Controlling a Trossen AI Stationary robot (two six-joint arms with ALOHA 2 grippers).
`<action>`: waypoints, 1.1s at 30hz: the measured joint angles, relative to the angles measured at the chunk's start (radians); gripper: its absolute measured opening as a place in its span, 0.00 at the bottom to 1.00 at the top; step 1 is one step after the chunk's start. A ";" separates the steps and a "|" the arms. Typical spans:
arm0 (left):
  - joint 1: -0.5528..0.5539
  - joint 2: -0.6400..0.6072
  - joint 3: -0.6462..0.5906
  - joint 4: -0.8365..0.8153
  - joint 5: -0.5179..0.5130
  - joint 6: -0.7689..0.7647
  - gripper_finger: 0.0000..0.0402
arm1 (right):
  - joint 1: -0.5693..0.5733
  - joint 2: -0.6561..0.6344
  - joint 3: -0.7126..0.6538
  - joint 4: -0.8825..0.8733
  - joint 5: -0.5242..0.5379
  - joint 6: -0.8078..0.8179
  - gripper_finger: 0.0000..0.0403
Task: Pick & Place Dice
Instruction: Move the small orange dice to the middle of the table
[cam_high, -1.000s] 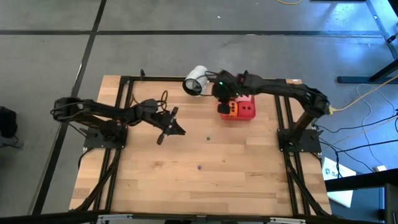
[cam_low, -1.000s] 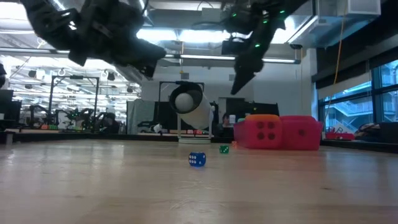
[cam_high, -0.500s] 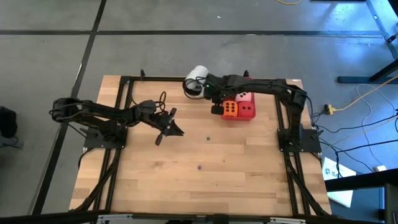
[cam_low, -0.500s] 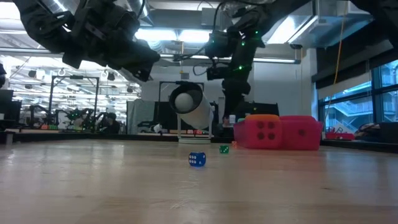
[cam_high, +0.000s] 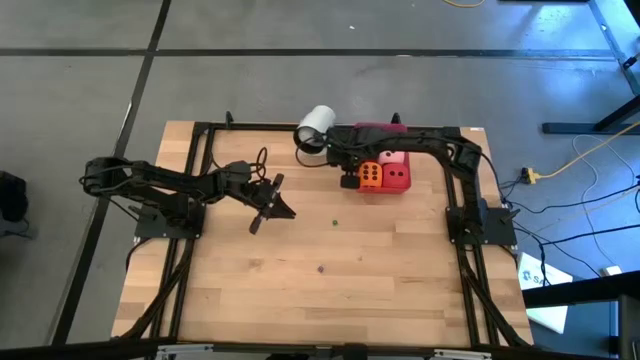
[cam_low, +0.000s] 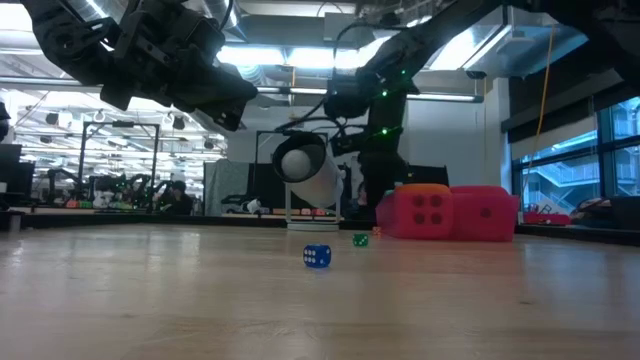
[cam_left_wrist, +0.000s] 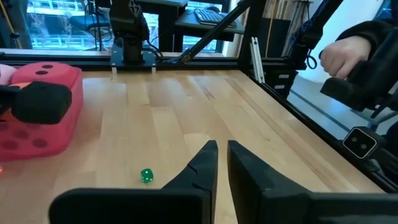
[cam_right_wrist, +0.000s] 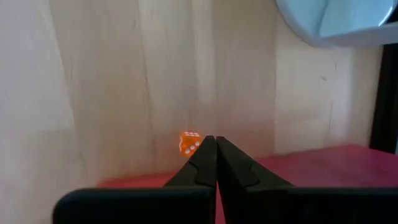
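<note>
Dice lie scattered on the pale wooden table (cam_high: 330, 290): a soft orange cube with dark pips (cam_high: 370, 175) touches a soft red cube (cam_high: 396, 177) in the high view's upper centre, beside a white cylindrical cup (cam_high: 315, 128) lying tipped. The right end effector (cam_high: 345, 165), fingers pinched together and empty, hovers just left of them. The left end effector (cam_high: 272, 208), nearly closed, waits centre-left.

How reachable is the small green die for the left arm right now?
Probably yes: the small green die lies on bare wood ahead of the left gripper, with nothing between them.
</note>
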 joint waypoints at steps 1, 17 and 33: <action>0.000 0.000 0.000 0.000 0.000 0.000 0.07 | 0.001 0.006 0.000 -0.001 0.013 0.000 0.01; 0.000 0.000 0.000 -0.004 0.000 0.000 0.07 | 0.019 0.030 -0.001 -0.036 0.039 -0.023 0.00; 0.000 0.000 0.000 -0.007 0.000 0.004 0.06 | 0.020 0.076 0.002 -0.030 0.042 -0.026 0.00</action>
